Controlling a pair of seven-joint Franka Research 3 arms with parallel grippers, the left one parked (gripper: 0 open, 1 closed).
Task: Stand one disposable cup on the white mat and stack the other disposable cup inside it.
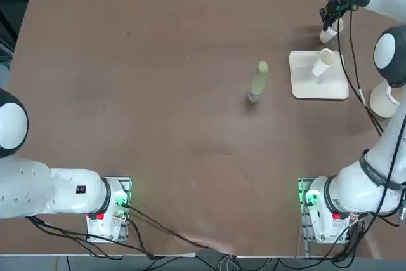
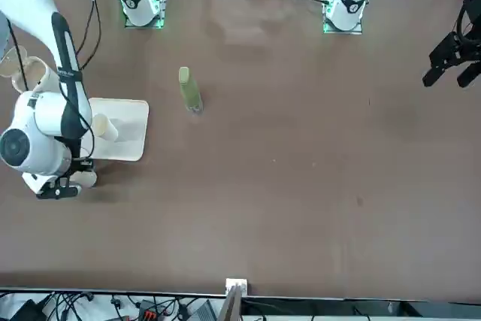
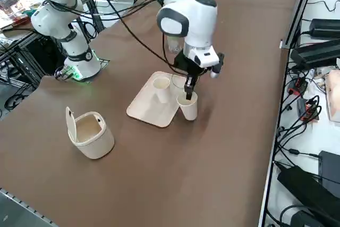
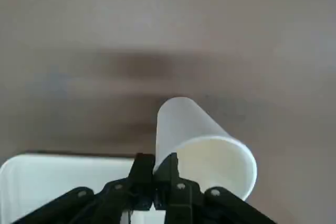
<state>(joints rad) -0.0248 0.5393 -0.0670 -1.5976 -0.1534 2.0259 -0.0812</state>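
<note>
Disposable cup, white and upright on the brown table, is shown just beside the far edge of the white mat, off the mat itself. Its rim is pinched by the right gripper, whose two black fingers are drawn together on the cup wall, one inside the mouth and one outside, as is seen in the wrist view. A second disposable cup is seen standing upright on the white mat, mouth up, near the held cup but apart from it. The mat is a flat off-white square with rounded corners, lying in the right half of the table in the overhead view. A slim pale-green bottle is seen standing near the table's middle, well apart from the mat. A cream round container with a raised lid is seen near the table's right edge, well apart from both cups.
</note>
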